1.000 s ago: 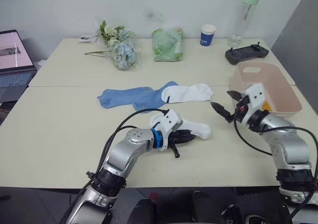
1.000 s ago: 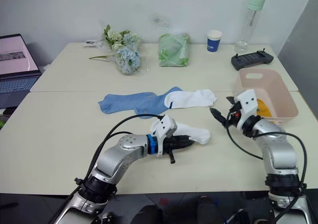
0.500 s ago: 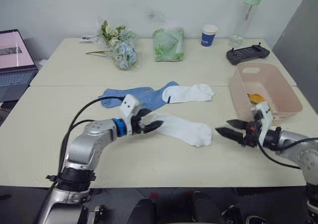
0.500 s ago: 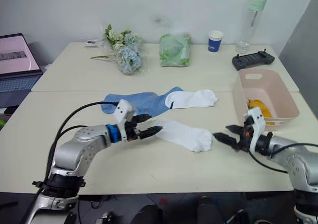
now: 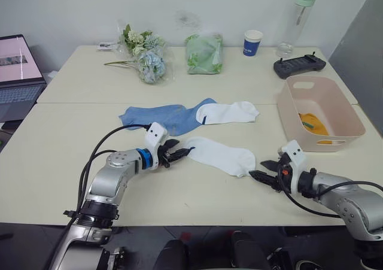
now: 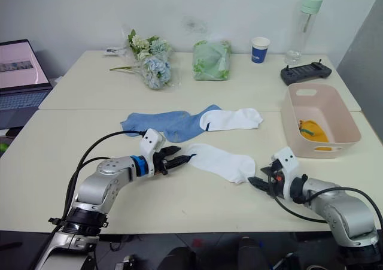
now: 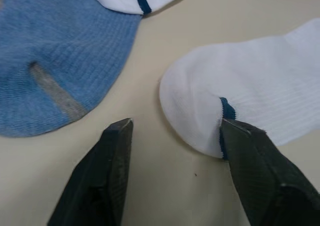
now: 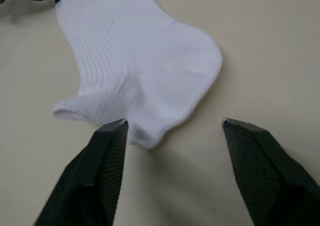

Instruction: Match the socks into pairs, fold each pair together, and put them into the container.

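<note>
A white sock [image 5: 220,156] lies flat on the table between my two grippers. My left gripper [image 5: 182,154] is open on the table at its rounded end [image 7: 260,95], one finger touching the sock's edge. Just short of the opposite end [image 8: 140,70], my right gripper [image 5: 256,169] is open and holds nothing. A second white sock [image 5: 229,111] lies further back, overlapping two light blue socks [image 5: 158,117]. The pink container [image 5: 344,111] stands at the right with a yellow sock [image 5: 312,124] inside.
A laptop [image 5: 18,72] sits at the far left. Along the back of the table are flowers [image 5: 143,57], a green bundle in plastic [image 5: 203,53], a paper cup [image 5: 252,42], a bottle [image 5: 299,18] and a black controller [image 5: 298,65].
My left arm has drawn back across the white sock to its left end. My right gripper has dropped from beside the container to the table at the sock's right end. The sock now lies straighter.
</note>
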Available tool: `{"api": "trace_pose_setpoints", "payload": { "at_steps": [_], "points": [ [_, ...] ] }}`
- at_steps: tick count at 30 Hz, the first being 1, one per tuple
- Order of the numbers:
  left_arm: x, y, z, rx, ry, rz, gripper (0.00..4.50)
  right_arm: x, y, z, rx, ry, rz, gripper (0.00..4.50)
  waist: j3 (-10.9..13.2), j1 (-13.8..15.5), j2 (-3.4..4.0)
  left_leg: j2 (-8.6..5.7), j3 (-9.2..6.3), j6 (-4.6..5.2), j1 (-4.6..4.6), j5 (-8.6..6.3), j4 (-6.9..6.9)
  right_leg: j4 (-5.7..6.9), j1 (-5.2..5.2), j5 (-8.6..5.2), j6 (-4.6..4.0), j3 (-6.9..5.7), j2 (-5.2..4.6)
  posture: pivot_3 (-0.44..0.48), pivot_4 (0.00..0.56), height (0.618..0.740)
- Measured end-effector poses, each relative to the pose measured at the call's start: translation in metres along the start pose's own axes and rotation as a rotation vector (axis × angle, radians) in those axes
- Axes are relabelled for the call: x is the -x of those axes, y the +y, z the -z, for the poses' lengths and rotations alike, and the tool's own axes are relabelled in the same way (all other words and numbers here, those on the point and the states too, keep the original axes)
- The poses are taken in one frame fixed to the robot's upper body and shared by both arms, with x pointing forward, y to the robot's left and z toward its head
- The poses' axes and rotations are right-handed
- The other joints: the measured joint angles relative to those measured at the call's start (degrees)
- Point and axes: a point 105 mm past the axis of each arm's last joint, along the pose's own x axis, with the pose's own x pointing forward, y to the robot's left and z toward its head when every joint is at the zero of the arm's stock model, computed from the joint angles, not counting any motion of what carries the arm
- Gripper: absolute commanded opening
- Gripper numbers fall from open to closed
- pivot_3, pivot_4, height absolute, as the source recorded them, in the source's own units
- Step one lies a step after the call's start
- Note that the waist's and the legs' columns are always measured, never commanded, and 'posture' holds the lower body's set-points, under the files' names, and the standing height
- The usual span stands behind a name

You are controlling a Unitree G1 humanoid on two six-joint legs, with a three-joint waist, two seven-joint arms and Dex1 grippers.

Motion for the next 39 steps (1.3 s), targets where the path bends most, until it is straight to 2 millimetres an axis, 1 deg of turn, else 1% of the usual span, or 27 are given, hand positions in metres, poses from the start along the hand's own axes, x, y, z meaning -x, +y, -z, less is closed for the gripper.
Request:
{"api": "trace_pose_setpoints", "payload": {
  "at_steps": [5, 6, 7, 12, 17, 21, 24, 25, 27, 29, 37, 39],
  "points": [
    [-0.002, -0.004, 0.000, -0.005, -0.003, 0.023, 0.23, -0.006, 0.001, 0.001, 0.014, -0.012, -0.011, 0.56, 0.0, -0.1, 0.00, 0.01, 0.00, 0.00, 0.00, 0.00, 0.00, 0.00, -0.01, 0.00, 0.00, 0.00, 0.00, 0.000, 0.150, 0.740],
    [-0.002, -0.005, 0.001, -0.004, -0.002, 0.025, 0.00, -0.007, 0.001, 0.001, 0.013, -0.011, -0.016, 0.20, 0.0, -0.1, 0.00, 0.01, 0.00, 0.00, 0.00, 0.00, 0.00, 0.01, -0.01, 0.00, 0.00, 0.01, 0.00, 0.000, 0.150, 0.740],
    [-0.001, -0.006, 0.003, -0.001, -0.002, 0.025, 0.00, -0.007, 0.001, 0.002, 0.013, -0.011, -0.021, 0.04, 0.0, -0.1, 0.00, 0.01, 0.00, 0.00, 0.00, 0.00, 0.00, 0.01, -0.01, 0.00, 0.00, 0.01, 0.00, 0.000, 0.150, 0.740],
    [0.007, -0.011, 0.006, 0.018, -0.004, 0.027, 0.00, -0.008, 0.001, 0.001, 0.016, -0.010, -0.042, 0.04, 0.0, -0.1, 0.00, 0.02, 0.00, 0.00, 0.00, 0.00, 0.00, 0.00, -0.02, 0.00, 0.00, 0.02, 0.00, 0.000, 0.150, 0.740],
    [0.032, -0.028, 0.006, 0.118, -0.021, 0.055, 0.00, -0.004, 0.005, -0.008, 0.018, 0.008, -0.132, 0.04, 0.0, -0.1, 0.00, 0.03, -0.03, 0.03, -0.01, -0.01, -0.03, 0.01, -0.04, 0.00, 0.00, 0.02, 0.00, 0.000, 0.150, 0.740],
    [0.055, -0.037, 0.007, 0.175, -0.010, 0.048, 0.00, 0.008, 0.004, -0.010, 0.044, 0.066, -0.191, 0.04, 0.0, 0.0, 0.00, 0.03, -0.04, 0.21, -0.01, -0.12, -0.02, -0.03, 0.00, 0.00, 0.00, 0.00, -0.01, 0.000, 0.150, 0.740],
    [0.063, -0.046, 0.010, 0.213, -0.018, 0.041, 0.00, 0.010, 0.008, -0.010, 0.062, 0.088, -0.233, 0.04, 0.0, 0.0, 0.00, 0.03, -0.03, 0.24, -0.01, -0.13, -0.01, -0.04, 0.01, 0.00, 0.00, 0.02, -0.01, 0.000, 0.150, 0.740],
    [0.066, -0.050, 0.014, 0.236, -0.021, 0.027, 0.00, 0.010, 0.007, -0.009, 0.070, 0.100, -0.239, 0.04, 0.0, -0.1, 0.00, 0.05, -0.03, 0.28, 0.03, -0.16, -0.03, -0.05, 0.01, 0.00, 0.00, 0.09, -0.01, 0.000, 0.150, 0.740],
    [0.068, -0.058, 0.024, 0.290, -0.023, 0.003, 0.00, 0.009, 0.001, -0.010, 0.074, 0.107, -0.227, 0.04, 0.0, -0.1, 0.00, 0.05, -0.01, 0.28, 0.03, -0.16, -0.01, -0.06, -0.01, 0.00, 0.00, 0.12, -0.01, 0.000, 0.150, 0.740],
    [0.066, -0.062, 0.028, 0.311, -0.027, -0.017, 0.00, 0.006, -0.004, -0.011, 0.089, 0.115, -0.210, 0.04, 0.0, 0.1, 0.00, 0.03, 0.01, 0.28, 0.04, -0.16, 0.00, -0.05, 0.05, 0.00, 0.00, 0.04, -0.01, 0.000, 0.150, 0.740],
    [0.060, -0.063, 0.030, 0.330, -0.068, -0.089, 0.00, -0.003, -0.009, -0.006, 0.119, 0.160, -0.228, 0.04, 0.0, 0.2, 0.00, 0.03, 0.00, 0.25, 0.03, -0.14, 0.00, -0.15, 0.11, 0.00, -0.01, 0.02, -0.02, 0.000, 0.150, 0.740],
    [0.059, -0.064, 0.032, 0.328, -0.065, -0.086, 0.42, -0.003, -0.011, -0.007, 0.150, 0.150, -0.224, 0.46, 0.0, 0.2, 0.00, 0.03, 0.00, 0.25, 0.04, -0.14, -0.01, -0.15, 0.11, 0.00, -0.01, 0.00, -0.02, 0.000, 0.150, 0.740]
  ]
}}
